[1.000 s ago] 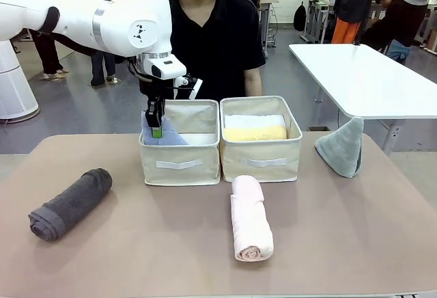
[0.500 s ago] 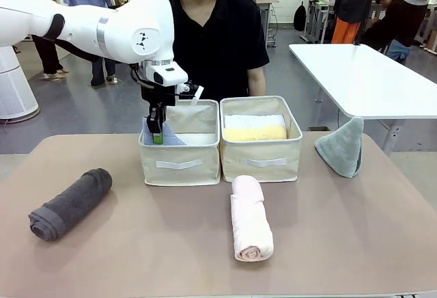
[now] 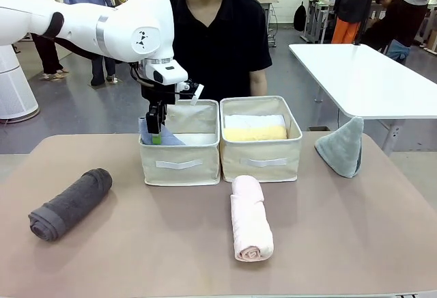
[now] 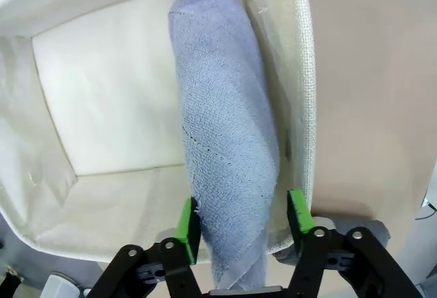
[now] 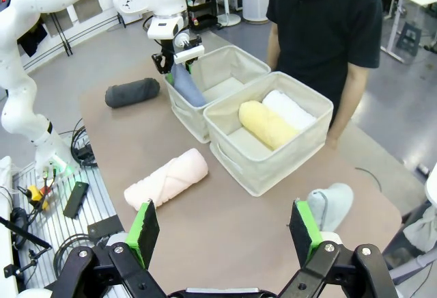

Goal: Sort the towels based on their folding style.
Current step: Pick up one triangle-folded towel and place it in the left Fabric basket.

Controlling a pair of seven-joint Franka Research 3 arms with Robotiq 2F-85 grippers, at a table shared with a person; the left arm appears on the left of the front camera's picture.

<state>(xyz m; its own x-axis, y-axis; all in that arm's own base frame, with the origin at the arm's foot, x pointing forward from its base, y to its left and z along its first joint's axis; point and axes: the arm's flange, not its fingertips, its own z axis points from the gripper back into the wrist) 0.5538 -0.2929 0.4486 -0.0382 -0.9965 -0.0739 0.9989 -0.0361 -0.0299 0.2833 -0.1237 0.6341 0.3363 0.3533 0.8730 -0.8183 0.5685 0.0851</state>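
My left hand [image 4: 240,217], fingers parted, flanks the pointed tip of the light blue towel [image 4: 222,120]. The nubby terry cone leans lengthwise along the wall of the beige fabric bin [image 4: 300,93], blunt end down inside.

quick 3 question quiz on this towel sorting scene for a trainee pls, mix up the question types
1. True or false: the right bin holds a yellow rolled towel and a white rolled towel.
2. Which towel stands in the left bin between the open jaws of the left gripper? A yellow, B light blue towel, C white.
3. How many towels lie on the table outside the bins?
Key: 1 true; 2 B; 3 three: dark grey roll, pale pink roll, grey-green cone-folded towel.
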